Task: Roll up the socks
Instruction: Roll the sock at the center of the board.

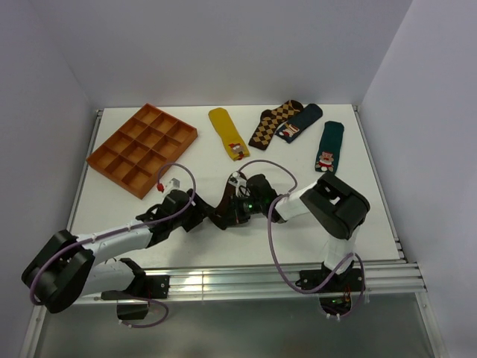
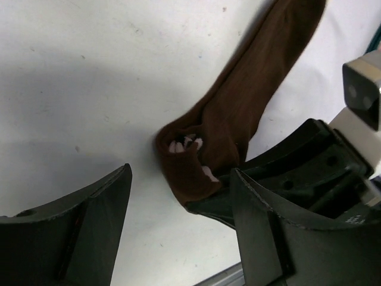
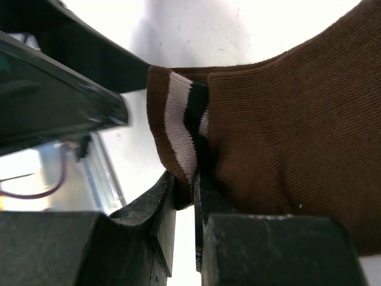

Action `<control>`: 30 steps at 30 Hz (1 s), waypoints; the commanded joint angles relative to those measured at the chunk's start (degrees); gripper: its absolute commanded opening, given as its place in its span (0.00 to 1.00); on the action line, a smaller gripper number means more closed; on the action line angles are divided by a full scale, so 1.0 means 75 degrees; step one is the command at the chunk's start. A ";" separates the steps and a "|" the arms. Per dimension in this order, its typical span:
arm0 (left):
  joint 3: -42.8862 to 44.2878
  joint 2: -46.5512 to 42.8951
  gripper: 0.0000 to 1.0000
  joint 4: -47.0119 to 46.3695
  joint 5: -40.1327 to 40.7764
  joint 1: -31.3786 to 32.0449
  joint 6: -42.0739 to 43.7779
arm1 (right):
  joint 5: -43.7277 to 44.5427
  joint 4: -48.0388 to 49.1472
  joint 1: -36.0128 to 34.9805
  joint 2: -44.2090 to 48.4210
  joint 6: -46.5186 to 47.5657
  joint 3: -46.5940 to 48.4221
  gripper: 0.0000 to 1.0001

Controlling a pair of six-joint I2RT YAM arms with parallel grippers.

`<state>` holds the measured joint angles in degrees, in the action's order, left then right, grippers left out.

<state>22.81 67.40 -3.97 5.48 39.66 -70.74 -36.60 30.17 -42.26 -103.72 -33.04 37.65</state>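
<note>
The dark brown sock lies on the table just beyond the orange compartment tray's near-right corner, on the side away from the tray. The right gripper is closed almost fully, pinching the cream-striped cuff by its folded edge. The left gripper, on the tray's side of the sock, is spread wide and holds nothing, straddling the bunched cuff end. The first turn looks started, though the bunching hides how tight it is. To roll well, the right should keep its pinch firm and turn the cuff over onto the leg, while the left presses the fabric flat so the roll stays snug.
</note>
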 commanded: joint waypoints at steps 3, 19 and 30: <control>-0.0334 0.0470 0.70 -0.1157 -0.0250 -0.0026 -0.0072 | -0.1142 0.0253 0.0349 -0.0724 -0.0832 0.0125 0.01; -0.0474 0.1162 0.62 -0.1545 -0.0284 -0.0026 -0.0165 | -0.1085 -0.0776 0.0584 -0.0959 -0.0576 0.0734 0.02; -0.0451 0.1514 0.39 -0.1464 -0.0308 -0.0026 -0.0248 | -0.0956 -0.0918 0.0584 -0.0843 -0.0470 0.0746 0.04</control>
<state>20.03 77.36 -18.06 3.27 39.55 -73.10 -46.70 26.44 -38.20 -109.60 -38.24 43.03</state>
